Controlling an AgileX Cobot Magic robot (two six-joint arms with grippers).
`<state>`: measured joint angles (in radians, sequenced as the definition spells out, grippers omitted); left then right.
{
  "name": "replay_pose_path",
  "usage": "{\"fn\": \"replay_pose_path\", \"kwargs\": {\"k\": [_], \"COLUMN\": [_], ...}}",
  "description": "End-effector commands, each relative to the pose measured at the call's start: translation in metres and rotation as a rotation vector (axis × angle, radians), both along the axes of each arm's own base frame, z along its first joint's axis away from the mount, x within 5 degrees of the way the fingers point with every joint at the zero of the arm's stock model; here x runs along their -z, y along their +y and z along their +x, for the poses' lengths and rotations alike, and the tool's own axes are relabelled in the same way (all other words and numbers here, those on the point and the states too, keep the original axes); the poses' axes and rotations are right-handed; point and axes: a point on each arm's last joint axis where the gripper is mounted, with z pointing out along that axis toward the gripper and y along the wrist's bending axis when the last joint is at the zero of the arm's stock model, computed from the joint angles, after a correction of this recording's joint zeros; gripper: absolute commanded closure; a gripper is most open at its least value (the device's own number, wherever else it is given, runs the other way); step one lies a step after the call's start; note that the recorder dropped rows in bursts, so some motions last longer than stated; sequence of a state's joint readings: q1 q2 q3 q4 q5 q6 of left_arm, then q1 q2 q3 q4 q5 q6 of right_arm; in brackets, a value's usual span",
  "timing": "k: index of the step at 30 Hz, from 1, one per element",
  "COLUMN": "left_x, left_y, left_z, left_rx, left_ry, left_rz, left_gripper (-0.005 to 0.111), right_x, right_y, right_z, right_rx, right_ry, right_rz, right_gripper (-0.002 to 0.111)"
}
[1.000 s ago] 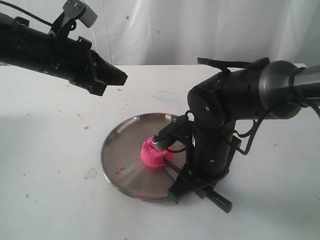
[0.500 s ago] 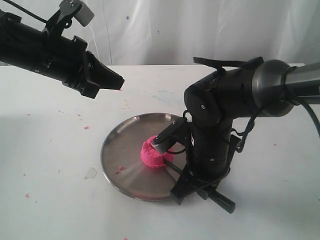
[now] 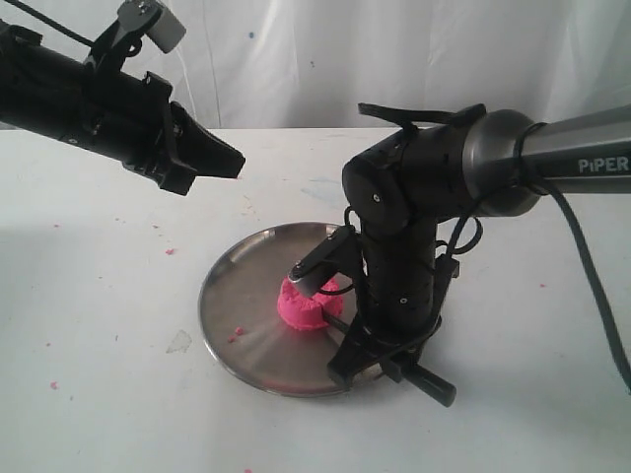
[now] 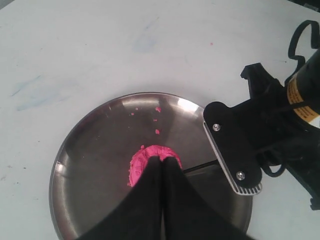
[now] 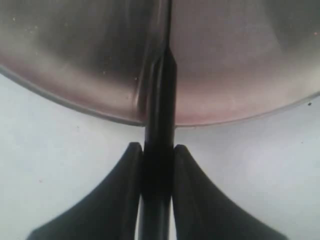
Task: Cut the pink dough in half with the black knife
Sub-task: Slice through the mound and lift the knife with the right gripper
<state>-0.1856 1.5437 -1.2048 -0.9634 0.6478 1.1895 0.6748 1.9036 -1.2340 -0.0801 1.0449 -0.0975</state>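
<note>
The pink dough (image 3: 297, 310) sits a little right of the steel plate's (image 3: 219, 286) middle, partly hidden by my right arm. My right gripper (image 3: 370, 367) hangs low at the plate's near right rim, shut on the black knife (image 3: 434, 386). The knife's handle end sticks out past the rim and its blade (image 5: 161, 75) reaches over the plate towards the dough. In the right wrist view my gripper (image 5: 158, 147) clamps the handle from both sides. My left gripper (image 3: 237, 161) hovers high at the back left, shut and empty. In its wrist view the closed left gripper (image 4: 162, 161) covers part of the dough (image 4: 141, 167).
Small pink crumbs lie on the plate (image 3: 237, 333) (image 4: 157, 131) and are scattered over the white table (image 3: 170, 251). A white curtain stands behind the table. The bulky right arm (image 3: 414, 197) leans over the plate's right side.
The right arm has shifted left with the knife, closer over the dough. The left arm barely moved, then held still.
</note>
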Motion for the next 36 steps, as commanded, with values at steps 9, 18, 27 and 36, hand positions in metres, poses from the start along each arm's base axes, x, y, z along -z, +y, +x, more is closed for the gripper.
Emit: {"fn": "replay_pose_path", "kwargs": {"k": [9, 18, 27, 36], "left_x": [-0.002, -0.002, -0.002, -0.029], "left_y": [0.0, 0.0, 0.0, -0.001], "left_z": [-0.004, -0.004, -0.004, -0.019], "left_rx": [0.009, 0.009, 0.009, 0.011], "left_ry": [0.014, 0.014, 0.014, -0.014], "left_rz": [-0.014, -0.014, -0.014, -0.121], "left_gripper": [0.107, 0.107, 0.107, 0.107], "right_x": [-0.003, -0.003, -0.004, -0.065], "right_y": [-0.007, 0.003, -0.012, -0.011], "right_z": [-0.004, -0.007, 0.008, -0.001], "right_rx": [-0.021, -0.058, 0.012, 0.096], "right_ry": [0.081, 0.111, -0.064, -0.325], "right_rz": [-0.073, 0.046, -0.121, 0.204], "right_gripper": [0.108, 0.108, 0.108, 0.108]}}
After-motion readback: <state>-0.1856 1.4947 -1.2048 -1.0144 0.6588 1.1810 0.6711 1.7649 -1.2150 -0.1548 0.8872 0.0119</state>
